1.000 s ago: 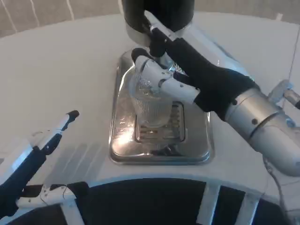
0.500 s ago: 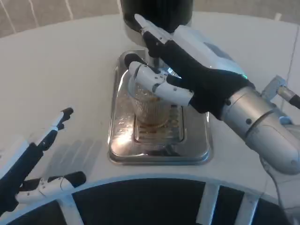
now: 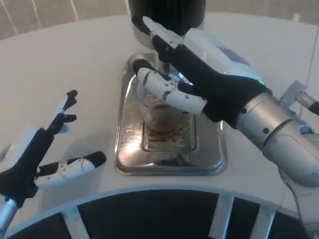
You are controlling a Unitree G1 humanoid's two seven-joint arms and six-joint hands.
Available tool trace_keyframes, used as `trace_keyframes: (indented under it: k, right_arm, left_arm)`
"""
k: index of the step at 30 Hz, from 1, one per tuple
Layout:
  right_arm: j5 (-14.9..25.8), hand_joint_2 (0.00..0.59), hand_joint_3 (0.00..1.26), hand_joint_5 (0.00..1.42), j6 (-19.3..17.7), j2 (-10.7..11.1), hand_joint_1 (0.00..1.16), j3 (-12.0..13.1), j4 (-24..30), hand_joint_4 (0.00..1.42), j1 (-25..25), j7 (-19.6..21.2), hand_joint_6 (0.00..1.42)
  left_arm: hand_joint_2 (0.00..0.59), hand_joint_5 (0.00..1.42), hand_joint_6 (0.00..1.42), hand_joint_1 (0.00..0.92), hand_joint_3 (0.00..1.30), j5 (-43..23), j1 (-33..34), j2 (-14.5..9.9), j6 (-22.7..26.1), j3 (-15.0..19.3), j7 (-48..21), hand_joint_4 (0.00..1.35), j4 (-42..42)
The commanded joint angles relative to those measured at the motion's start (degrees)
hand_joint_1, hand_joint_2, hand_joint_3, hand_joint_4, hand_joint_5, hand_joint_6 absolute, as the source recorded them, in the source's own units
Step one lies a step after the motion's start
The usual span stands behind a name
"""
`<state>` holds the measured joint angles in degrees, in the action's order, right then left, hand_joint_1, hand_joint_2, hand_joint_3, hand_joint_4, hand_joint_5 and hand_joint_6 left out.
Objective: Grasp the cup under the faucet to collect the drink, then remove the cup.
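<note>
The cup (image 3: 160,113) stands upright on the grate of the steel tray (image 3: 130,149), directly beneath the dark dispenser (image 3: 167,15) at the tray's far end, and brownish drink shows inside it. The right hand (image 3: 199,79) reaches in from the tray's right side and is open high above the cup, at the dispenser, its white fingers (image 3: 169,92) spread and the black palm clear of the cup, so it is not grasping the cup. The cup's long axis is vertical and the hand has no hold on it, so taking it away looks like a matter of drawing it toward the tray's near or right edge while keeping it level. The left hand (image 3: 42,154) hovers well to the left of the tray, fingers spread and holding nothing.
</note>
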<state>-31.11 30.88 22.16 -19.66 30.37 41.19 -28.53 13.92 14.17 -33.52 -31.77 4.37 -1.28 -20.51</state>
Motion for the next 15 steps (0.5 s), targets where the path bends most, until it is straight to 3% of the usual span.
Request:
trace_keyframes:
  k: [1, 15]
  right_arm:
    - [0.9, 0.529, 0.00, 0.00, 0.4, -0.3, 0.00, -2.4, 0.0, 0.00, -2.0, -3.5, 0.00]
    - [0.0, 0.542, 0.00, 0.00, 1.2, -0.9, 0.01, -3.0, 0.3, 0.00, -1.9, -3.7, 0.00]
  left_arm:
    - [0.032, 0.19, 0.25, 0.258, 0.00, 1.0, 2.2, 1.8, 1.6, -1.2, 0.0, 0.00, -1.0]
    - [0.040, 0.21, 0.25, 0.318, 0.00, 1.4, 8.8, 3.9, -1.9, -3.4, 1.0, 0.00, -9.3]
